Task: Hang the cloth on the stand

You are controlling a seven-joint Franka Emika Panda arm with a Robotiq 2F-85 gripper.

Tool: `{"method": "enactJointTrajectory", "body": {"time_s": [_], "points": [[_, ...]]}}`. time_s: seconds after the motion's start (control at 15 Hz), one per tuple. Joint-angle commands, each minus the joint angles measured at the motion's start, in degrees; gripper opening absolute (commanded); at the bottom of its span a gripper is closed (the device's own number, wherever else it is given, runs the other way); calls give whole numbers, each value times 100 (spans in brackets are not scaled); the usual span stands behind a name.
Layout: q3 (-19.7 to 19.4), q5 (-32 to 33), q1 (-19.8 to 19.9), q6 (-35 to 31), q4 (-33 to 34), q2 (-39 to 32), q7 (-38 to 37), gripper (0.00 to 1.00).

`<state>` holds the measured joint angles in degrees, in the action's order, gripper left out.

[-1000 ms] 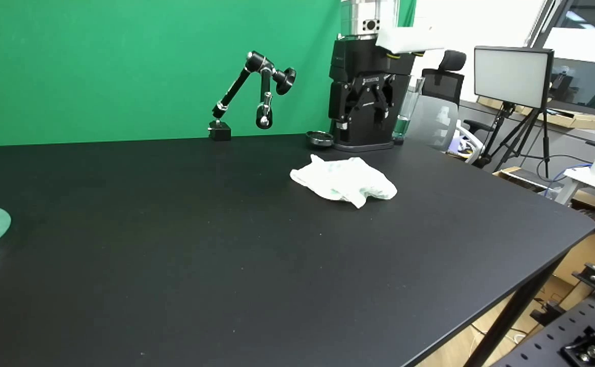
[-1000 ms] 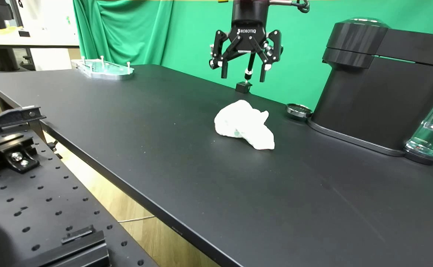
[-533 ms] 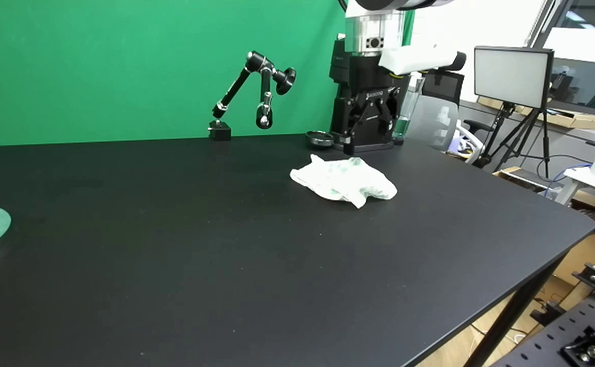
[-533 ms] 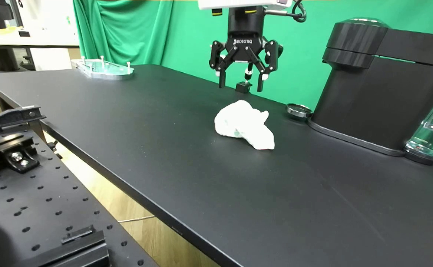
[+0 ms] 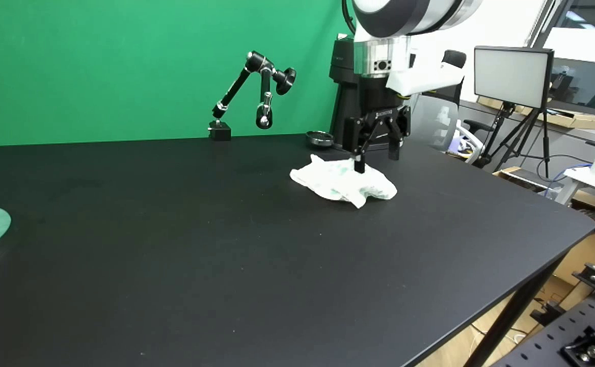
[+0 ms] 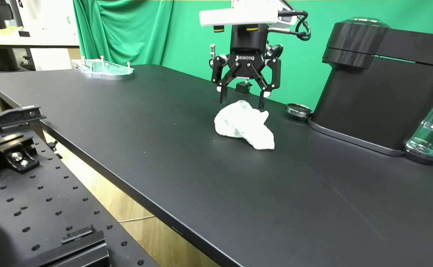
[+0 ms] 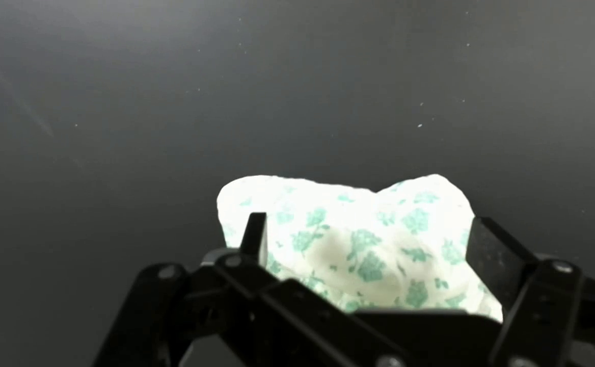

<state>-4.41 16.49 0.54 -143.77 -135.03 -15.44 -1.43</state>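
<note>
Though near, cloth (image 6: 243, 123) below pincer (image 6: 242, 104).

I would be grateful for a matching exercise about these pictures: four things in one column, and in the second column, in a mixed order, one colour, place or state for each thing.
Column 1
1. cloth
2. gripper
3. jointed stand
4. flat panel

Column 2
A. open
B. on a tripod
C. white with green print
D. mostly black, on a block-shaped base

Right pairs: 1-C, 2-A, 3-D, 4-B
</note>
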Motion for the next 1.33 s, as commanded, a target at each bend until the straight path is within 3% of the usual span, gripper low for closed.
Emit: {"method": "enactJointTrajectory", "body": {"time_s": [0.0,0.13,0.2,0.4,0.8,1.0,1.27], "points": [[35,-203,-14,-86,101,-239,-88,100],[46,-279,-35,-162,155,-342,-87,95],[42,-299,-50,-231,172,-375,-94,74],[38,-357,-75,-343,208,-411,-85,64],[62,-471,-96,-347,284,-389,-95,19],[196,-1113,-52,108,499,-449,-241,2],[238,-1577,-130,582,782,-435,-606,0]]}}
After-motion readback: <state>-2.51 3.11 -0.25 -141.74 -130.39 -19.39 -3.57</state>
